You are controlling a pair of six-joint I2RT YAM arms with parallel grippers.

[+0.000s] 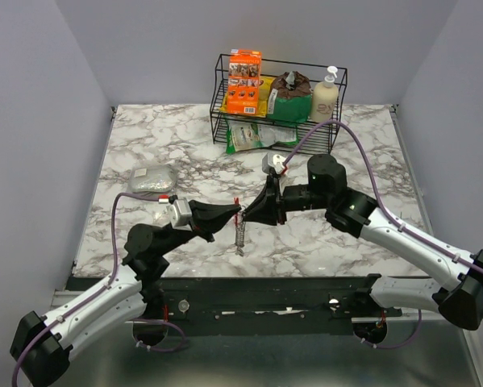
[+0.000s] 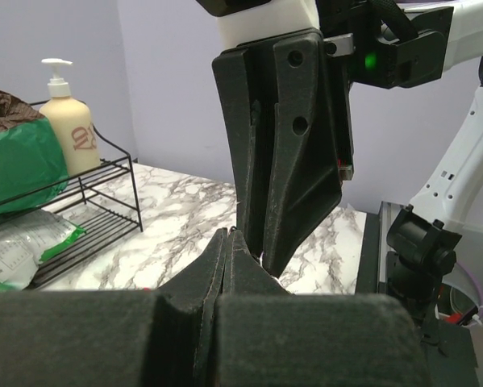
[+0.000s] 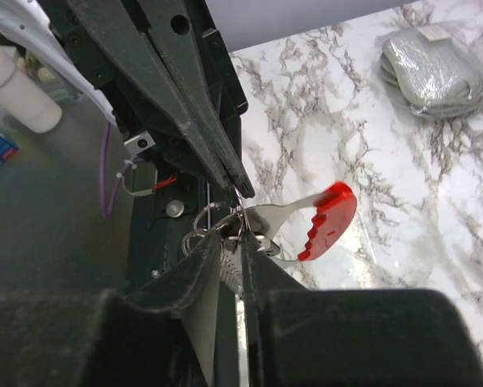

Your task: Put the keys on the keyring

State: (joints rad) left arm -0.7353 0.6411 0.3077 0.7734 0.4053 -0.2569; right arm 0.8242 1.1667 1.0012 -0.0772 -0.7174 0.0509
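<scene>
Where the two arms meet above the middle of the worktop (image 1: 330, 242), nearer its near edge, the keys (image 1: 239, 235) hang in a slim silver bunch. Their long axis is upright, tips down, clear of the marble. The left tool (image 1: 235, 214) is closed tight, its fingertips pinching the wire of the keyring (image 3: 211, 219) from the side. The right tool (image 1: 247, 211) faces it tip to tip with its jaws a narrow slit apart and the ring's loops at the mouth of that slit. I cannot tell whether they touch it. A red-headed key (image 3: 326, 218) juts sideways from the ring, its long axis across the right tool's fingers and its head towards the worktop's far edge.
</scene>
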